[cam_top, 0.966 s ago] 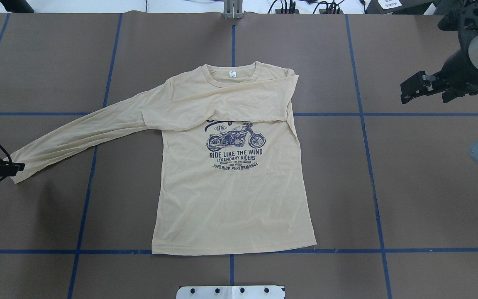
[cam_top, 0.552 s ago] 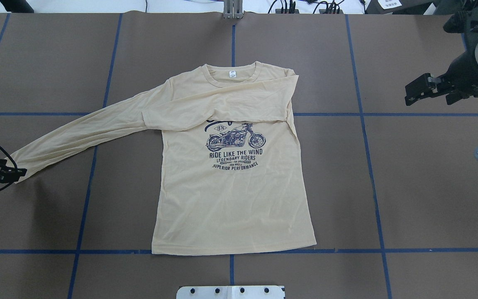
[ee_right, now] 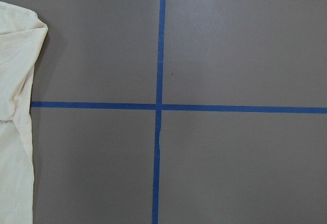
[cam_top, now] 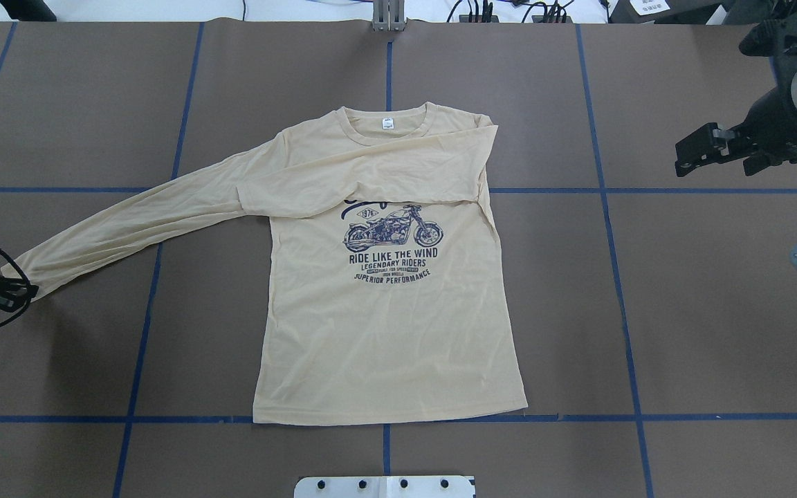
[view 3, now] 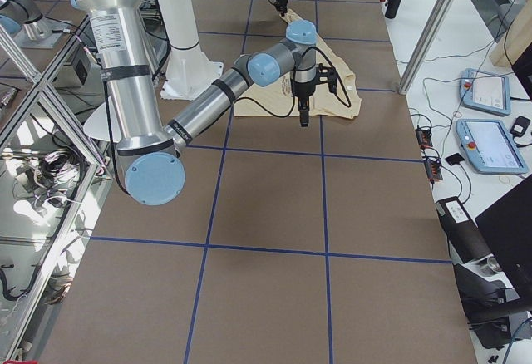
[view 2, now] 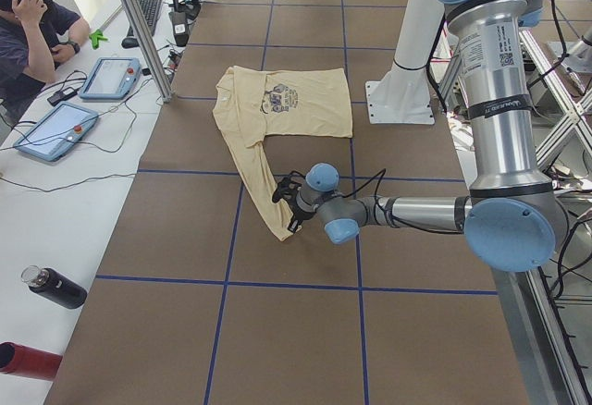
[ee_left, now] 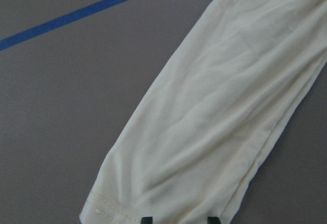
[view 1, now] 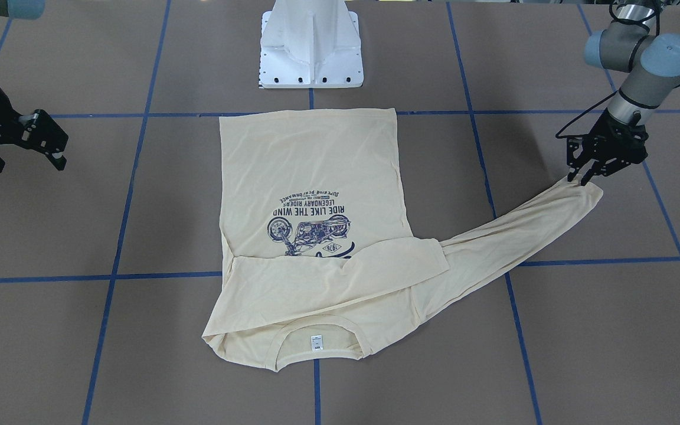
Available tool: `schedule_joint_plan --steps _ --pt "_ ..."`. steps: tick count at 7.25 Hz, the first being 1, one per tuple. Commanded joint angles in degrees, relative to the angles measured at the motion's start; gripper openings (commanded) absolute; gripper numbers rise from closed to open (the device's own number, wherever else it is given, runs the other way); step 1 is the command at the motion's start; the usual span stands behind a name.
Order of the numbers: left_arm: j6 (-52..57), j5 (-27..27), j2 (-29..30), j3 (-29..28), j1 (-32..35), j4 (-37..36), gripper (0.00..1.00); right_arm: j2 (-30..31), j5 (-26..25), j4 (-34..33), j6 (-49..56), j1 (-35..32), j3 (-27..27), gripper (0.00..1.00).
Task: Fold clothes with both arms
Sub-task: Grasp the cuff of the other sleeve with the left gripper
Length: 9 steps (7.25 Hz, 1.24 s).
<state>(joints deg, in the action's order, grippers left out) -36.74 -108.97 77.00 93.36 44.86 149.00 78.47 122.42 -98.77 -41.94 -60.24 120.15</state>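
**Shirt layout.** The shirt [cam_top: 385, 332] lies flat and print-up at the centre of the table [cam_top: 647, 311], with its collar on the far side. One sleeve is folded across the chest. The other sleeve [cam_top: 142, 221] stretches out to the left. The left gripper [view 1: 579, 179] stands at that sleeve's cuff [ee_left: 117, 203], fingertips slightly apart with cloth between them. The right gripper [cam_top: 679, 159] hangs spread over bare table, well right of the shirt.

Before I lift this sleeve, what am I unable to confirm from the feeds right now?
- How much of the sleeve cuff is between the left tool's fingers: the wrist view's bottom edge cuts off all but its fingertips; overhead's left edge crops it.
- Top line of the print on the shirt: hidden under the folded-over sleeve, overhead and front views.
- Collar tag text: too small in every view.
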Motion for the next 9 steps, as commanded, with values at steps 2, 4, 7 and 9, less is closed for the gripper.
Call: schedule_joint_plan --steps 2,4,7,9 --pt "0.17 -0.01 -1.06 0.85 -0.03 0.15 0.0 -0.25 -0.08 0.07 -0.25 0.03 -0.09 0.99" --pt "0.44 -3.77 -0.27 3.22 0.05 -1.76 0.0 -0.51 -0.08 0.07 -0.25 0.03 -0.18 0.99" --pt "0.52 -5.29 8.04 9.73 1.63 -14.31 0.0 -0.6 -0.17 0.07 -0.34 0.03 -0.26 0.99" --pt "0.52 -5.38 21.37 12.09 1.72 -33.56 0.0 -0.69 -0.17 0.07 -0.34 0.03 -0.26 0.99"
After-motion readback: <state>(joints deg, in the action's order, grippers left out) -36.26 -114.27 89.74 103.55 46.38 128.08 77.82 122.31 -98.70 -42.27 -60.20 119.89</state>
